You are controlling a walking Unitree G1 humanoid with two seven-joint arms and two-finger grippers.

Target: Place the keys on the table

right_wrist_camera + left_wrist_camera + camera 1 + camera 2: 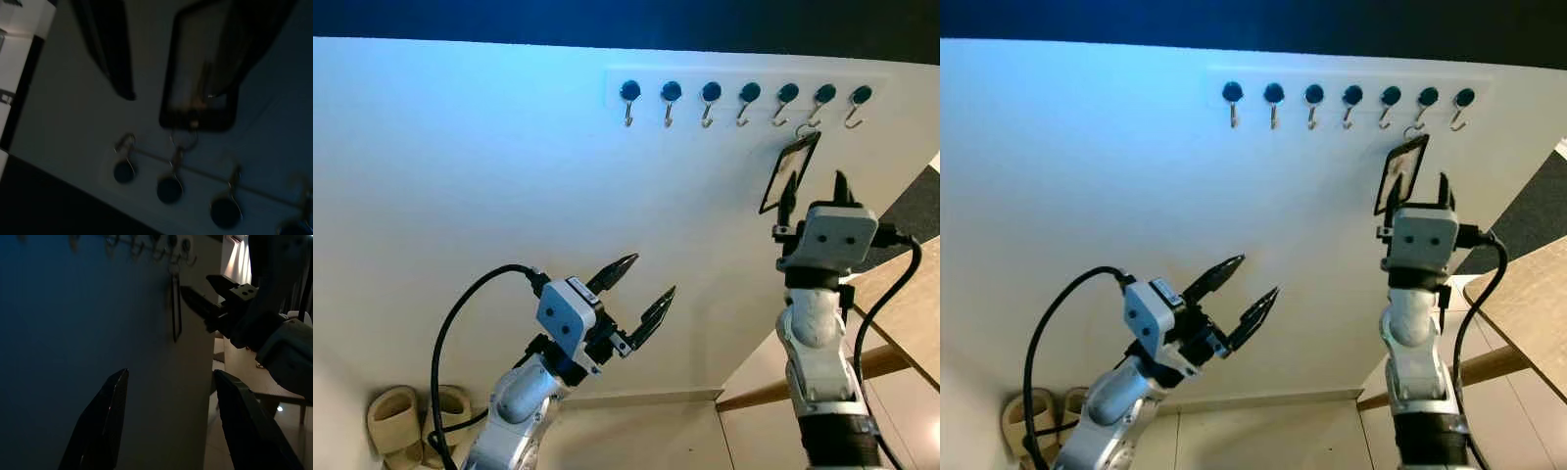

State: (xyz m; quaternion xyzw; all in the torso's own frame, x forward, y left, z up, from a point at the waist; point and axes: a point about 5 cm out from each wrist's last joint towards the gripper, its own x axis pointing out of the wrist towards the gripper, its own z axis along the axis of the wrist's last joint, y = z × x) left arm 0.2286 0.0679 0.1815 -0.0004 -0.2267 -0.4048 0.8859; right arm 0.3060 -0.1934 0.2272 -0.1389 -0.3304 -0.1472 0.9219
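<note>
One flat, black-framed key tag [790, 172] hangs from a hook [813, 119].

A white wall [509, 176] stands before me, and on it a white rail [744, 90] with seven hooks [710, 103] in a row. From the sixth hook, counted from my left, hangs a flat black tag [790, 171] on a ring, tilted against the wall; the other hooks carry nothing. Low to my right a wooden table [906, 304] juts in. On the pale floor [636, 436] by the wall's foot, at my left, lie beige slippers [396, 416]
</note>
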